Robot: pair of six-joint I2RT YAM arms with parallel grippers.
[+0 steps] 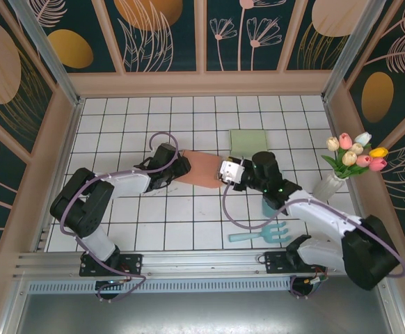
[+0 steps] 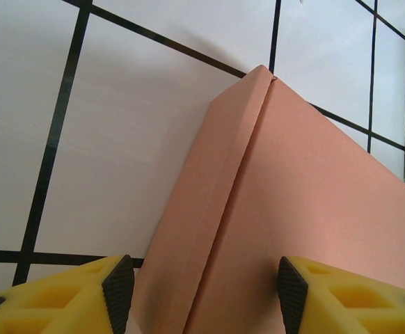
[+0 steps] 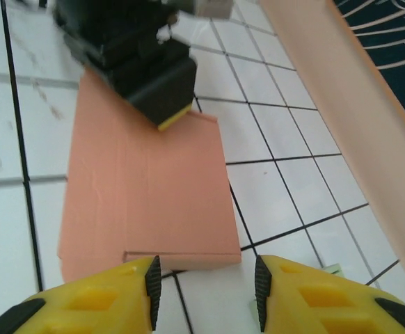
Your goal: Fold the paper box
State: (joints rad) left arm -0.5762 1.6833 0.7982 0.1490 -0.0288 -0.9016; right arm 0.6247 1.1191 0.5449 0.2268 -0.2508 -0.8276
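Note:
The salmon paper box (image 1: 202,170) lies flat on the white tiled table, between my two grippers. My left gripper (image 2: 205,296) stands open over the box's left end; a folded flap and its crease (image 2: 237,181) run away from the fingers, and the panel runs on under the right finger. From the right wrist view, that left gripper (image 3: 161,90) rests on the far end of the box (image 3: 147,188). My right gripper (image 3: 204,292) is open just short of the box's near edge, with bare tile between its pads. The top view places it (image 1: 223,172) at the box's right end.
A pale green flat sheet (image 1: 247,143) lies behind the box. To the right are a vase of tulips (image 1: 328,186) and a small teal trowel (image 1: 268,207). A teal garden fork (image 1: 261,235) lies near the front. Wooden walls (image 1: 202,83) ring the table.

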